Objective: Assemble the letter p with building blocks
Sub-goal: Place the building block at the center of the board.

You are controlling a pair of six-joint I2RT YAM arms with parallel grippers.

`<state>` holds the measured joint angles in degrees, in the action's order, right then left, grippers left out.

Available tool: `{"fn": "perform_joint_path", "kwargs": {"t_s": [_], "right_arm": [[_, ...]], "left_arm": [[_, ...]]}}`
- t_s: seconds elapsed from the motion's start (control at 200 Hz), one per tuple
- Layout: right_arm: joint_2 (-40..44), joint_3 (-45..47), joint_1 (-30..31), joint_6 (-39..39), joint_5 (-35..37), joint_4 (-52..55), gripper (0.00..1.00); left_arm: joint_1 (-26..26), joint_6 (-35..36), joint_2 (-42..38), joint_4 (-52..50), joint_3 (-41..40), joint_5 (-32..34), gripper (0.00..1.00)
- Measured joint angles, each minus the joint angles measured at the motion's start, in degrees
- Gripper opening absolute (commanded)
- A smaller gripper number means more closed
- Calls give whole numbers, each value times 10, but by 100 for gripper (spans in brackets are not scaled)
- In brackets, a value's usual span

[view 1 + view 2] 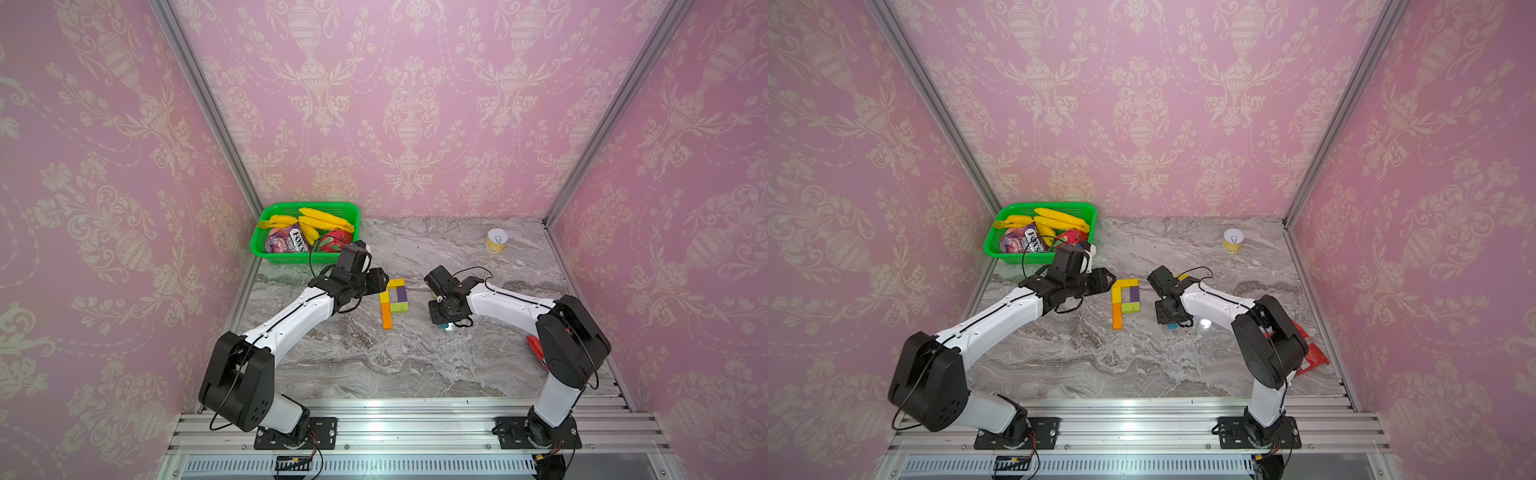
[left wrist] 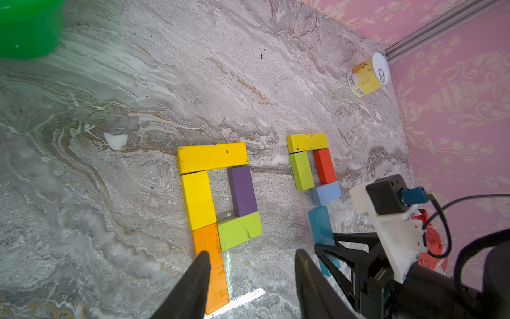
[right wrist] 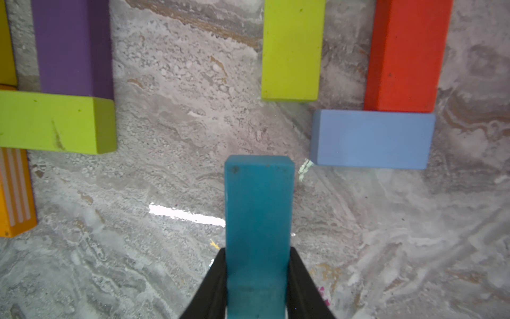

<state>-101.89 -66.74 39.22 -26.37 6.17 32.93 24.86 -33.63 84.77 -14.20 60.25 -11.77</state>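
Note:
Five building blocks lie flat as a letter p (image 1: 392, 299) in both top views: a long yellow (image 2: 212, 157), a short yellow (image 2: 198, 200), a purple (image 2: 242, 190), a lime (image 2: 239, 230) and an orange stem (image 2: 211, 265). My left gripper (image 2: 251, 255) hovers open beside the stem, holding nothing. To the right lies a second group: yellow (image 2: 307, 142), lime (image 2: 302, 171), red (image 2: 325, 165), light blue (image 2: 325, 192). My right gripper (image 3: 258, 251) is shut on a teal block (image 3: 258, 198). The teal block's far end sits just below the light blue block (image 3: 372, 139).
A green basket (image 1: 286, 258) with bananas and a snack packet stands at the back left, close behind the left wrist. A yellow can (image 1: 496, 240) stands at the back right. A red packet (image 1: 1312, 353) lies by the right wall, behind the right arm.

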Motion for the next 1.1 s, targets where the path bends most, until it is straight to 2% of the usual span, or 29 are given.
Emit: {"fn": "perform_joint_path", "kwargs": {"t_s": [0.055,0.32,0.45,0.55,0.63,0.67,0.84,0.93,1.101], "right_arm": [[0,0,-2,-3,0,-2,28],[-11,0,-7,-13,2,-6,31],[-21,-1,-10,-14,3,-6,38],[-26,-2,-11,-20,7,-6,52],[-26,-3,-11,-27,8,-9,68],[-26,-5,-11,-24,10,-9,70],[-8,-5,-11,-28,11,-17,66],[39,14,-12,-28,11,-28,58],[144,100,-45,-47,-12,-66,32]], "left_arm": [[0,1,2,0,2,0,52],[0,1,5,0,4,-9,51],[2,-4,5,3,4,-17,51],[12,-9,5,5,3,-20,50],[32,-13,5,9,0,-21,50],[43,-15,5,10,-4,-22,50],[85,-24,14,11,-12,-31,49],[97,-33,31,14,-12,-39,47],[111,-57,86,32,-12,-71,19]]}}
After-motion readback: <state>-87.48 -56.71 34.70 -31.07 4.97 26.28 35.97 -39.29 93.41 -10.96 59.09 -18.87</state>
